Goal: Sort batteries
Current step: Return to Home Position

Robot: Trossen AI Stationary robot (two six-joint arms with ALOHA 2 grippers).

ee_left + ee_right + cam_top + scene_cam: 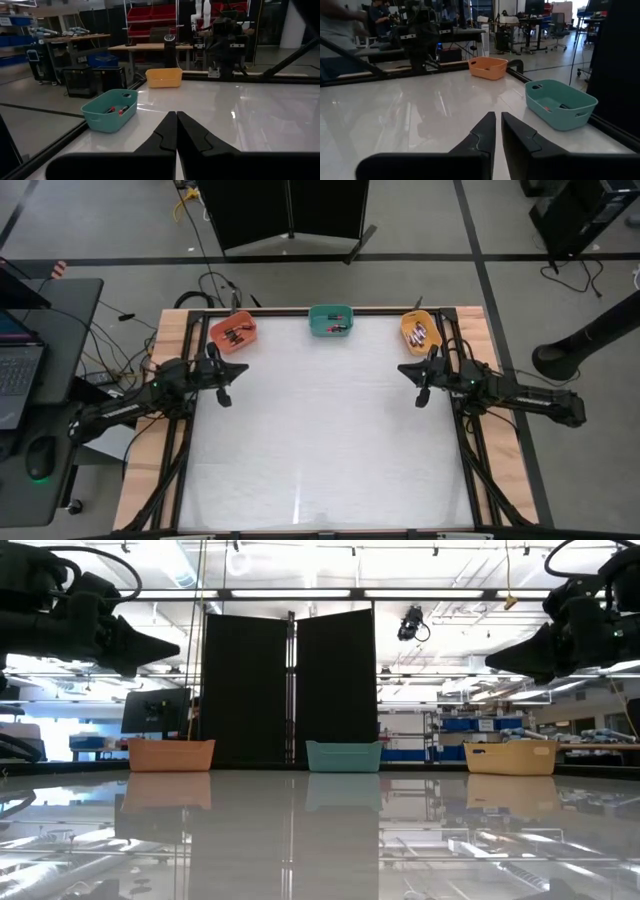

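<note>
The batteries lie inside three bins along the table's far edge. Dark ones are in the orange bin (232, 333), red and dark ones in the teal bin (330, 319), and pale ones in the yellow bin (420, 330). The left wrist view shows a red and a dark battery (116, 109) on the teal bin's floor. My left gripper (224, 388) hovers shut near the table's left side, just in front of the orange bin. My right gripper (422, 388) hovers shut near the right side, in front of the yellow bin. Both hold nothing.
The white glossy tabletop (320, 440) stretches toward the near edge, bordered by a black frame (190, 450). The bins sit in a row at the far side in the low view: orange (170, 754), teal (343, 755), yellow (510, 756). A person sits beyond the table (340, 25).
</note>
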